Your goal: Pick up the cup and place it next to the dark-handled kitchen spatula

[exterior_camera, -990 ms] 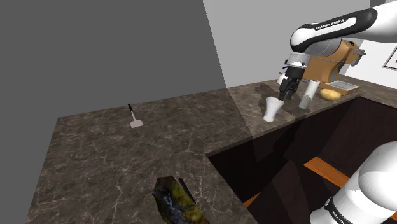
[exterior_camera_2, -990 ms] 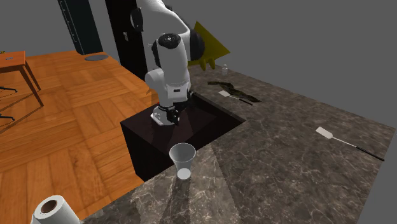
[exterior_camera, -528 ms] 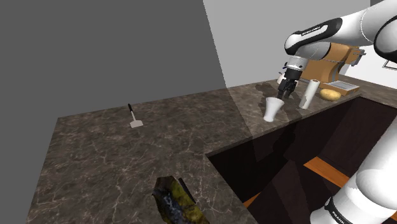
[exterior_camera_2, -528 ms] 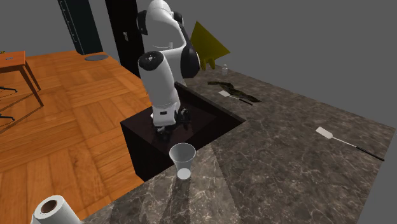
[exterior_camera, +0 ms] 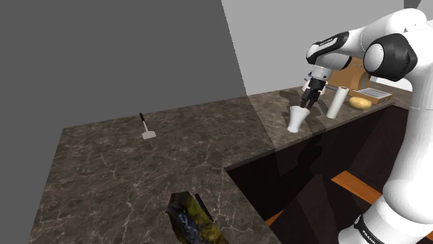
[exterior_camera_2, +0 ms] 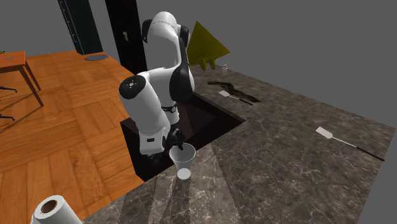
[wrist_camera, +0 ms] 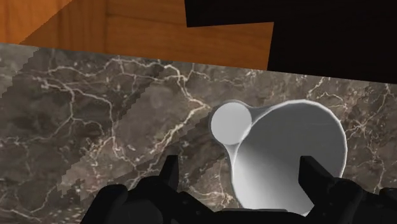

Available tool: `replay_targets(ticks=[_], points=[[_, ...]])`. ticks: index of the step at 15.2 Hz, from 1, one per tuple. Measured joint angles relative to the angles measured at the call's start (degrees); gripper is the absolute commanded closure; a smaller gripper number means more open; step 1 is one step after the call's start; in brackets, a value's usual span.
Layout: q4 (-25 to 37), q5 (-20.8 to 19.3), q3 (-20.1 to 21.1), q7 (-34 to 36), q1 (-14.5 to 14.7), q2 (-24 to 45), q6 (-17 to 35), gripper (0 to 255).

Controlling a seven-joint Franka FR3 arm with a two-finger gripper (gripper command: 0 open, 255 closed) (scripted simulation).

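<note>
Claw (wrist_camera: 240,163) spread apart at white cup (wrist_camera: 286,149) on marbled counter (exterior_camera: 139,173); arm (exterior_camera: 333,43) lettering illegible.

Dark veined counter (exterior_camera: 139,173) carries cup (exterior_camera: 298,118), spatula (exterior_camera: 146,129), white cylinder (exterior_camera: 338,102).

Plenty of room: the dark marbled stone counter (exterior_camera: 104,173) is one wide bare stretch from the white tapered cup (exterior_camera: 297,119), at the edge of the dark cut-out (exterior_camera: 312,166), to the dark-handled, grey-bladed spatula (exterior_camera: 146,129) near the back edge. In the way: a white upright roll (exterior_camera: 336,102) past the cup and a crumpled olive-dark lump (exterior_camera: 194,218) across the cut-out. A grey wall (exterior_camera: 104,55) lines the back edge.
</note>
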Motion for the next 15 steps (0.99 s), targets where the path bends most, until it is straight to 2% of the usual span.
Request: replay_targets(ticks=[6, 12, 13, 15], points=[[-3.2, 1.0, 0.5, -0.8, 0.5, 0.8, 3.8, 0], [-3.4, 1.1, 0.6, -0.9, 0.4, 1.1, 4.2, 0], [-3.4, 1.1, 0.6, -0.9, 0.4, 1.1, 4.2, 255], [-3.4, 1.1, 0.6, -0.9, 0.4, 1.1, 4.2, 255]])
